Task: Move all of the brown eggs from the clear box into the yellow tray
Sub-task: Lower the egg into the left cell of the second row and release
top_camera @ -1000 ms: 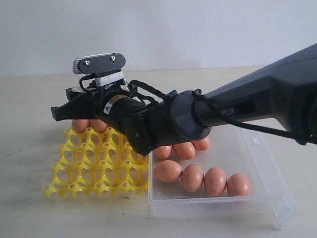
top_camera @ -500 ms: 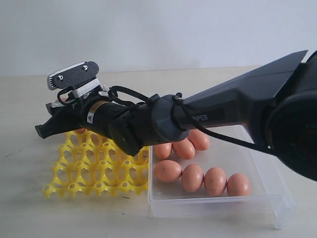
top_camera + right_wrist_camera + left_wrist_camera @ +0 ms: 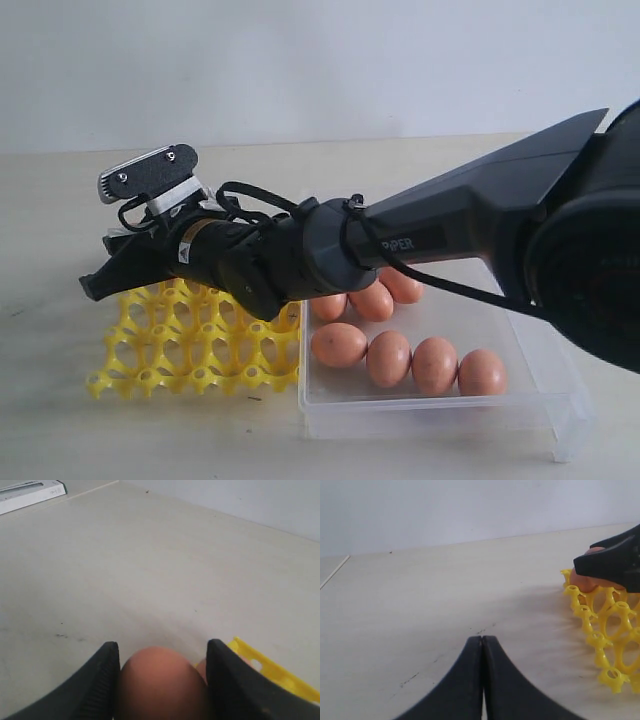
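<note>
The right hand (image 3: 162, 652) grips one brown egg (image 3: 160, 687) by its sides at the yellow tray's (image 3: 190, 352) edge. The left hand (image 3: 482, 645) is closed, empty. Shell judged light, brittle: squeeze gently.

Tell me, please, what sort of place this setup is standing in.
Most likely a robotics lab or test bench, not a kitchen: a pale table against a plain white wall, and a black robot arm working over a yellow tray and a clear box of brown eggs.
</note>
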Robot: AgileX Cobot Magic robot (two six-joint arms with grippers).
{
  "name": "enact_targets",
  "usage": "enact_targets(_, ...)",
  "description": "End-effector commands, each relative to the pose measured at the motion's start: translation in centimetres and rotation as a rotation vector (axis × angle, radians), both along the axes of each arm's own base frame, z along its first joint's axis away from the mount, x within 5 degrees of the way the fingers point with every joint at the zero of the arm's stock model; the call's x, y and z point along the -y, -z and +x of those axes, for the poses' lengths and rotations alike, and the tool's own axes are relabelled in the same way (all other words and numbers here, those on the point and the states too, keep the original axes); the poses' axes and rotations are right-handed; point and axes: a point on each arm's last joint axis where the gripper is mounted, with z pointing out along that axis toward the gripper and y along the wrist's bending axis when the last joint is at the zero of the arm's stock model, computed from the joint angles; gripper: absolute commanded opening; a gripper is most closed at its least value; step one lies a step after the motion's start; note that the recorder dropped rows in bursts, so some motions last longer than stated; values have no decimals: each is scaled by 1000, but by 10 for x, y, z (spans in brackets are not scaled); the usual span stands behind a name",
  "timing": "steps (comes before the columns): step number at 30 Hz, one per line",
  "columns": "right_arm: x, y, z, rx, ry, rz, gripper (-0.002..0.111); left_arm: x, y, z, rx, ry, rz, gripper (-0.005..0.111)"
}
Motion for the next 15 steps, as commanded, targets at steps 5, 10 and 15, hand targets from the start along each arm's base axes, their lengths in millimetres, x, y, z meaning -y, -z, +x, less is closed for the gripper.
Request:
enact_targets(5,-4,14,1,19,-7,13,0,0,-3,0,20,-1,-7,0)
enact_targets(10,-4,13,2,28,-6,24,0,0,-3,0,20,-1,-7,0)
enact_targets(15,-4,12,2,30,-3,31,3,0,-3,0,20,-1,-7,0)
